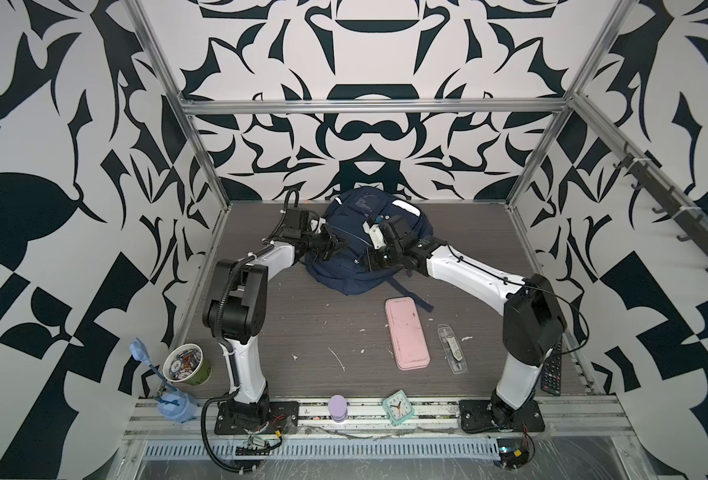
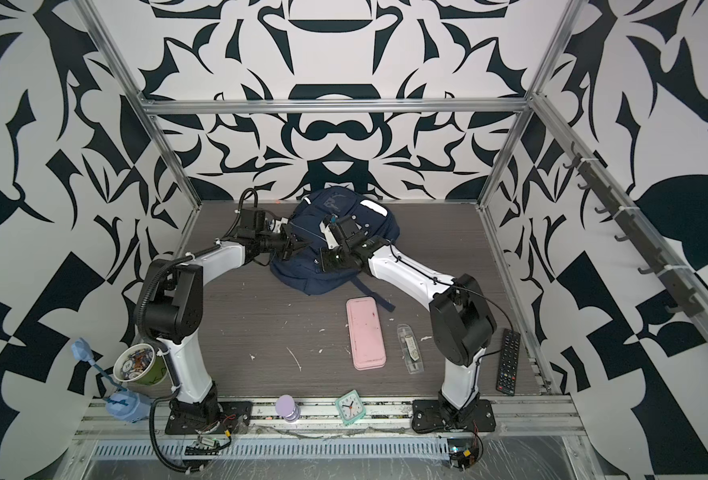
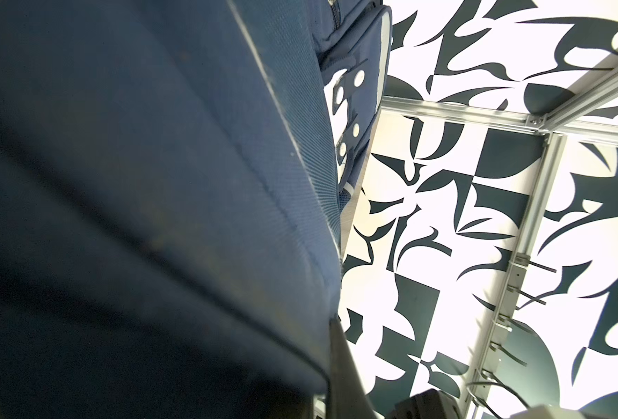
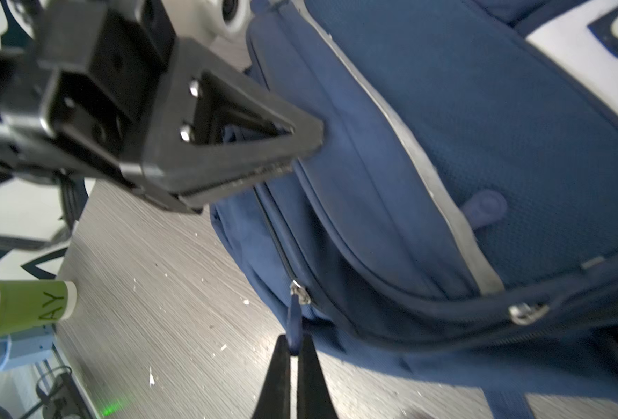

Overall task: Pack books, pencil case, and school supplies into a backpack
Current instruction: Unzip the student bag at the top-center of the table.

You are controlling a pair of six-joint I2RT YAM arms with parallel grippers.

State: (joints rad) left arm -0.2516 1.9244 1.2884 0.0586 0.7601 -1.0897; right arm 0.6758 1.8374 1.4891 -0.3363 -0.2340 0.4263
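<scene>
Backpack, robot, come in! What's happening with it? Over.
Left end effector shut on navy fabric backpack. Right end effector shut on blue zip pull tab. Flat pink pencil case, clear plastic packet unpacked on grey table. Nothing blocking.

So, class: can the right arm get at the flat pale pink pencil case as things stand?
Probably not yet: the right arm's fingers are shut on the blue zip pull of the navy fabric backpack. Nothing covers the pink case itself.
</scene>
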